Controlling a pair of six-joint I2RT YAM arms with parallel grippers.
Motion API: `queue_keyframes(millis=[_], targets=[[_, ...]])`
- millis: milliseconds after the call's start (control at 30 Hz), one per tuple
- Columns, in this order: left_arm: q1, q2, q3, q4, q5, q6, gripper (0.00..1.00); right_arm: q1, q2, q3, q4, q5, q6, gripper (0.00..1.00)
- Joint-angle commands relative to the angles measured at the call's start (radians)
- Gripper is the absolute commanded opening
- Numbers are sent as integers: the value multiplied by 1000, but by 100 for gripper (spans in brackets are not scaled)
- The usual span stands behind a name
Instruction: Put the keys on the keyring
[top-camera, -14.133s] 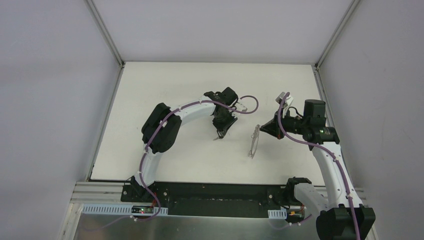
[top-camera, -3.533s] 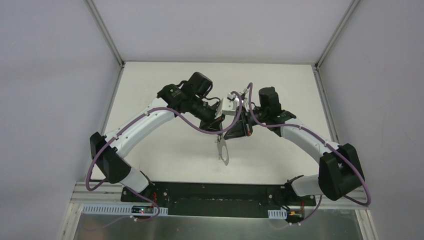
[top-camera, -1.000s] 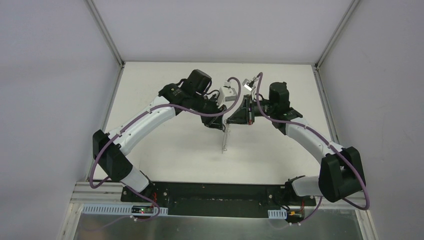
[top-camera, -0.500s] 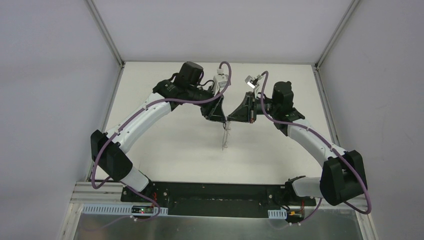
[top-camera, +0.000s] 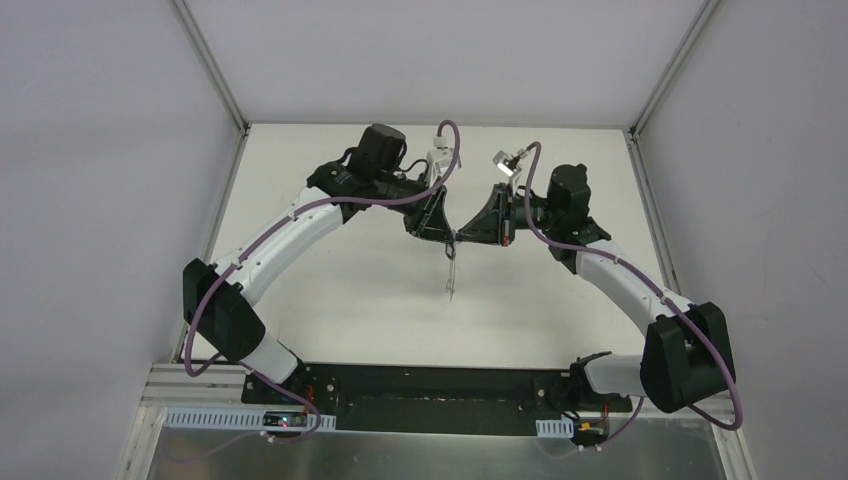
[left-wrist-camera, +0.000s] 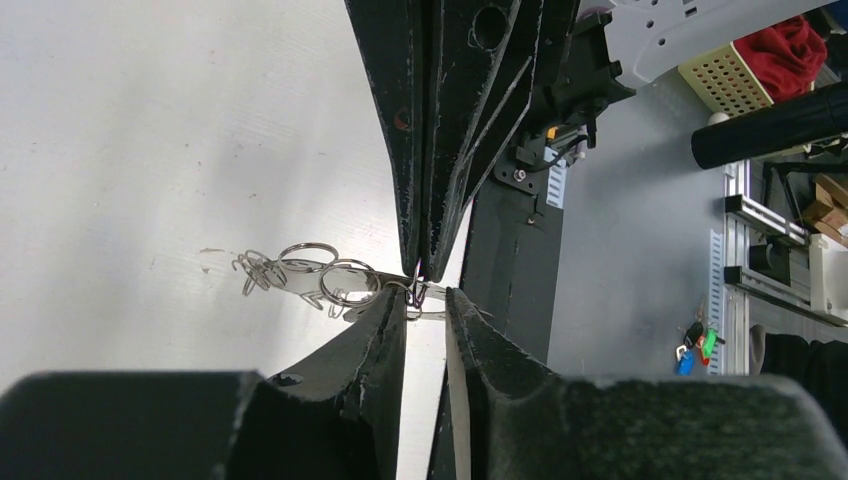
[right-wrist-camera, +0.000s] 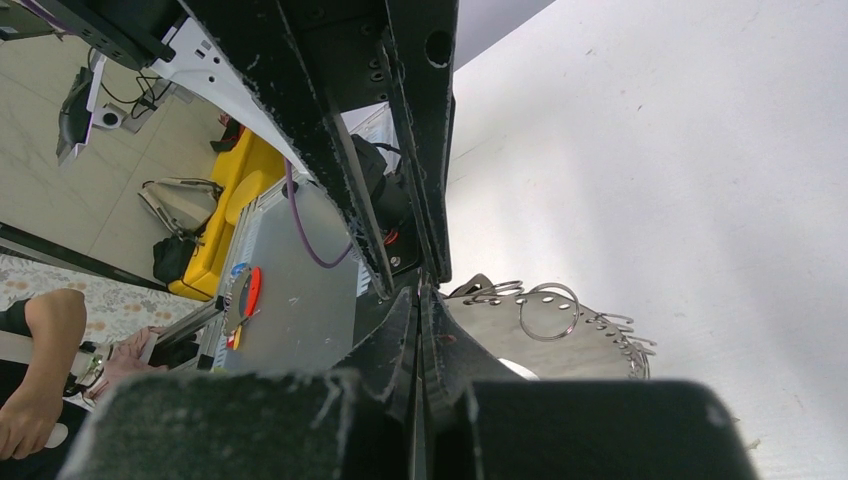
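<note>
Right gripper (right-wrist-camera: 418, 300), clenched on the keyring (top-camera: 452, 272), hangs it above the table (top-camera: 330, 300), probably to present the wire. Left gripper (left-wrist-camera: 425, 300), jaws slightly parted, straddles that wire.

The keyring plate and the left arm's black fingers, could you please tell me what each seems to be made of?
Thin grey keyring plate: sheet metal, apparently steel; its strung silvery pieces glint brightly. Left arm's black fingers: probably hard plastic, matt, with rough, pale-scuffed edges; possibly printed.
</note>
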Motion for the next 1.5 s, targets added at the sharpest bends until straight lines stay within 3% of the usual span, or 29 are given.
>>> queue_keyframes(millis=[0,300,500,667,800,900,1200,1467], targets=[[-3,-13,2,36,58,-18,20,-9,-33,-5,103,-16,27,0],[-3,18,27,28,80,-17,0,-11,-24,-10,109,-12,27,0],[-3,21,73,-63,57,47,0,-15,-29,-27,96,-6,-29,1],[-22,30,171,-283,-111,230,0,-15,-45,24,-173,12,-265,18],[-64,77,288,-476,-277,343,0,-14,-49,30,-205,16,-307,38],[-86,109,341,-543,-319,357,0,-15,-49,42,-207,15,-300,42],[-103,137,378,-536,-256,263,0,-6,-69,61,-208,-12,-280,45],[-106,175,389,-506,-126,179,0,27,-59,53,-194,-22,-272,39]])
